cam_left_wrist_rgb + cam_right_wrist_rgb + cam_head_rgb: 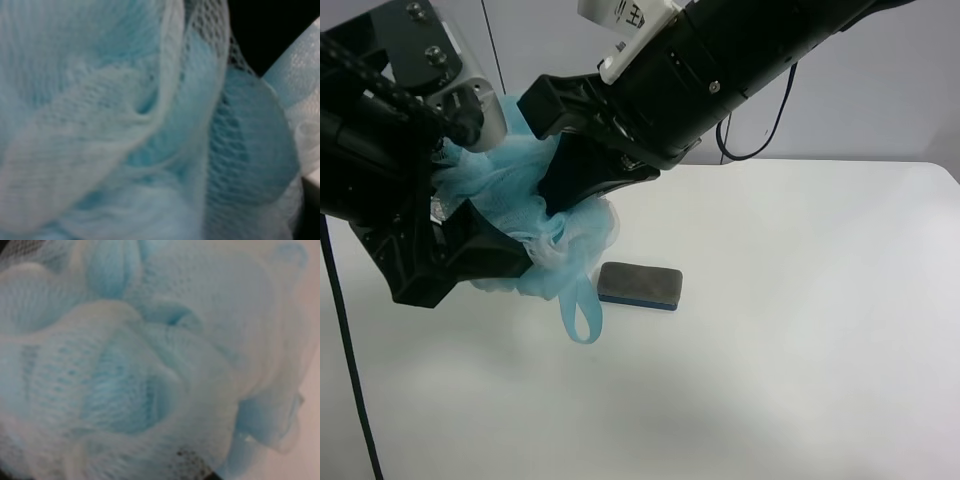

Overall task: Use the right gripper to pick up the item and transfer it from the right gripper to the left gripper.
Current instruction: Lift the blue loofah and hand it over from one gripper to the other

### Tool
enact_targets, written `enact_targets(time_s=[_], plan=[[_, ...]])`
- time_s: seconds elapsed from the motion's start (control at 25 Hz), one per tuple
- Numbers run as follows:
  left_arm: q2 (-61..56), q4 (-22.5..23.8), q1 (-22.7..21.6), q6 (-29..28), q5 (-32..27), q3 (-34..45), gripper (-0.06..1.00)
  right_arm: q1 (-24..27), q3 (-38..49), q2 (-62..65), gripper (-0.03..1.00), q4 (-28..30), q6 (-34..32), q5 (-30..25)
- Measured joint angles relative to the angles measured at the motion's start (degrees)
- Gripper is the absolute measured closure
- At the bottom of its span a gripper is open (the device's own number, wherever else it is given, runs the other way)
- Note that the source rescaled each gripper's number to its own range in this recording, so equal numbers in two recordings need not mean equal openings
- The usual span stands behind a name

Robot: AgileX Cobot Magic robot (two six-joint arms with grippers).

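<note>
The light-blue mesh pouf (510, 190) hangs above the white table (800, 340), its blue ribbon loop (582, 318) dangling below. The right gripper (558, 150), with the white lettered housing, reaches in from the upper right, its black fingers shut on the pouf's right side. The left gripper (470, 195), with the grey bolted block, stands at the pouf's left side. Its jaws are spread wide, one above and one below the mesh. Mesh fills the right wrist view (150, 365) and the left wrist view (125, 125), hiding the fingers.
A grey-and-blue eraser block (640, 285) lies on the table just right of the hanging ribbon loop. A black cable (760, 140) hangs behind the right arm. The table's far edge runs along the back.
</note>
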State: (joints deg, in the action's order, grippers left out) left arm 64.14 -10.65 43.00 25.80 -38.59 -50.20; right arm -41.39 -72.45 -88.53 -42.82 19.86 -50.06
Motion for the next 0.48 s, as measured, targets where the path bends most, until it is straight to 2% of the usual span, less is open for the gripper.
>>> enact_targets(time_s=[0.12, 0.16, 0.2, 0.32, 0.4, 0.44, 0.48], plan=[[0.00, 0.31, -0.07, 0.07, -0.28, 0.00, 0.80, 0.00, 0.00, 0.00, 0.97, 0.05, 0.53, 0.00], [0.00, 0.39, -0.07, 0.07, -0.35, 0.00, 0.88, 0.00, 0.00, 0.00, 0.97, 0.05, 0.71, 0.16], [0.00, 0.39, -0.07, 0.20, -0.35, 0.00, 0.91, 0.00, 0.00, 0.00, 0.97, 0.05, 0.77, 0.28], [0.00, 0.39, -0.07, 0.20, -0.35, 0.00, 0.91, 0.00, 0.00, 0.00, 0.96, 0.05, 0.82, 0.47], [0.00, 0.39, -0.07, 0.20, -0.35, 0.00, 0.91, 0.00, 0.00, 0.00, 0.89, 0.05, 0.82, 0.52], [0.00, 0.39, -0.07, 0.20, -0.35, 0.00, 0.91, 0.00, 0.00, 0.00, 0.81, 0.00, 0.82, 0.58], [0.00, 0.32, -0.07, 0.20, -0.29, 0.00, 0.91, 0.00, 0.00, 0.00, 0.81, 0.00, 0.82, 0.58]])
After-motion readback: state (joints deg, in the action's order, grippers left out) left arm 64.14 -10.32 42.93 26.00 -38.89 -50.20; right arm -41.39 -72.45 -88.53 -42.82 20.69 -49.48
